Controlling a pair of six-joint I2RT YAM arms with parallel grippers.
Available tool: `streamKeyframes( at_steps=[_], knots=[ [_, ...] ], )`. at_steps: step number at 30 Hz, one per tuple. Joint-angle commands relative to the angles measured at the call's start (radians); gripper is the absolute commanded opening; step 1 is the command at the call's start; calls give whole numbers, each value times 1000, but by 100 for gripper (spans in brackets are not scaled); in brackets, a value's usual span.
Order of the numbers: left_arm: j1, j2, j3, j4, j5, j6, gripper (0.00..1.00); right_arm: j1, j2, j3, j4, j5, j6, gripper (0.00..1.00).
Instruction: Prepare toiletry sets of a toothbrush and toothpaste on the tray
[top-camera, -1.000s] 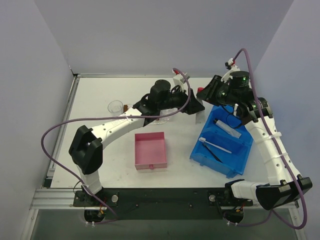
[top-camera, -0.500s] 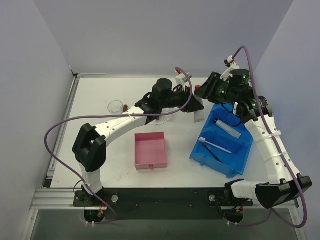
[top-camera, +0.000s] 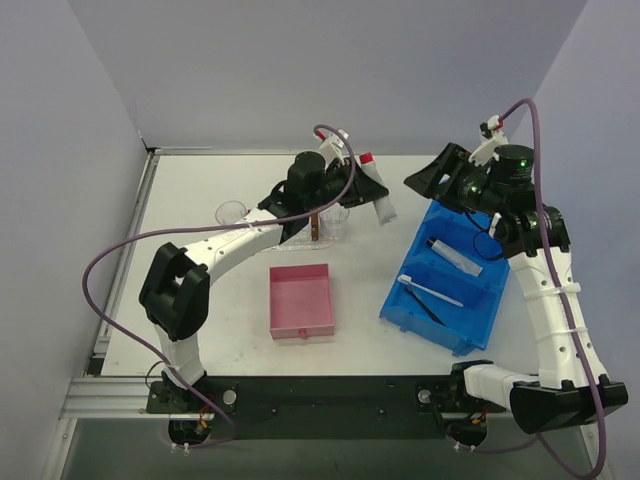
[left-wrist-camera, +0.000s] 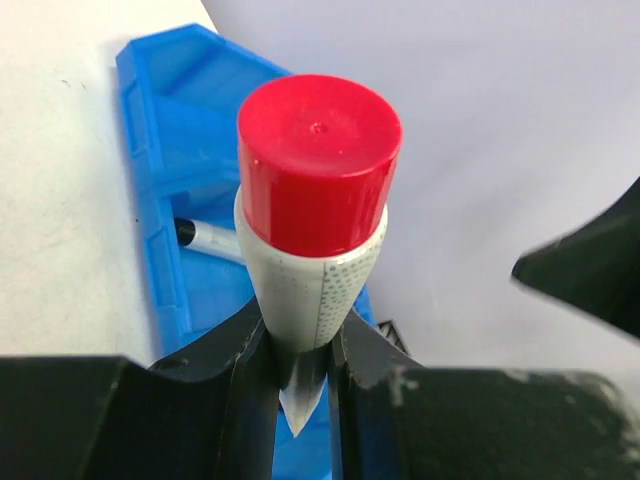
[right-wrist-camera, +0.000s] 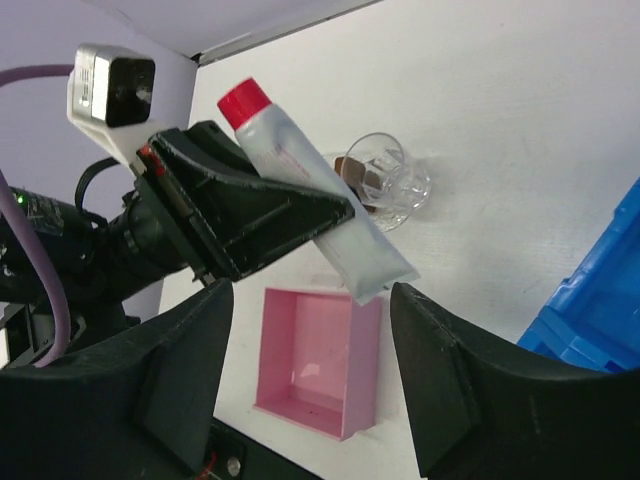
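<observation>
While the toothpaste (top-camera: 378, 200) is pinched by the left gripper (top-camera: 368, 192), cap toward 11 o'clock, the tray (top-camera: 335, 222) is spotted at its 8 o'clock.

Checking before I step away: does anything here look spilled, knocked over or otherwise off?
Nothing stands out. The toothpaste is pinched at a tilt in the left end effector, red cap up, off the table. A second tube and a toothbrush lie flat in the blue bin. No spill or damage shows.

Red-capped silver toothpaste (right-wrist-camera: 285, 155), tilted aloft
</observation>
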Motion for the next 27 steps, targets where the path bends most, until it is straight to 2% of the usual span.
streamKeyframes(
  at_steps=[1, 5, 7, 12, 17, 22, 27],
  knots=[
    [9, -107, -9, 131, -140, -190, 11, -5, -44, -55, 56, -163, 65, 59],
    [28, -149, -64, 199, -218, -291, 11, -19, -73, -126, 137, -248, 111, 59],
    [34, -167, -83, 223, -230, -320, 11, -25, -76, -167, 160, -272, 141, 59],
    [36, -204, -127, 246, -252, -403, 11, -39, -50, -230, 313, -347, 244, 54],
    [37, -221, -182, 308, -258, -471, 11, -40, -17, -276, 483, -378, 344, 53],
    [36, -229, -192, 346, -259, -497, 11, -36, 14, -290, 547, -395, 375, 53],
    [28, -232, -196, 372, -258, -517, 11, -33, 59, -266, 536, -417, 361, 53]
  ],
)
